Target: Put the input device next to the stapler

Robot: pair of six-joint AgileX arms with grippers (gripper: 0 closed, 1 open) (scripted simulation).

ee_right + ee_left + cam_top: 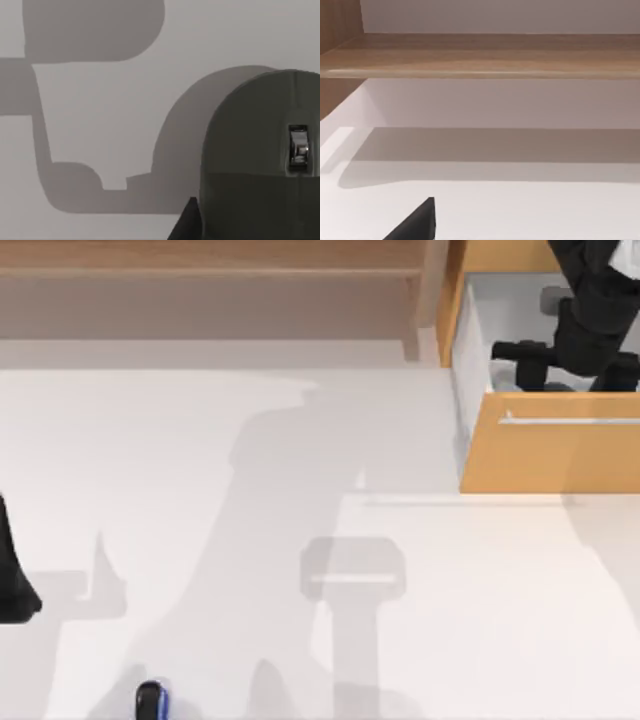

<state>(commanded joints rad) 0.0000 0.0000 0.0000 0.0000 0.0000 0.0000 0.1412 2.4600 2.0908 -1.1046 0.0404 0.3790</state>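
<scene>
The input device [260, 165], a dark grey oval mouse with a scroll wheel, lies on the pale floor of the open drawer [550, 455] at the back right. In the top view a grey bit of it [553, 300] shows beside my right arm. My right gripper [570, 360] hangs low inside the drawer, open, with one dark fingertip [186, 225] next to the mouse's side. The stapler [150, 700], black with a blue stripe, sits at the table's front left edge. My left gripper [12, 585] is parked at the far left.
The drawer's wooden front [560, 440] with a metal handle [570, 421] juts out over the table's right side. A wooden shelf [210, 270] runs along the back. The white table top [300, 540] lies between drawer and stapler.
</scene>
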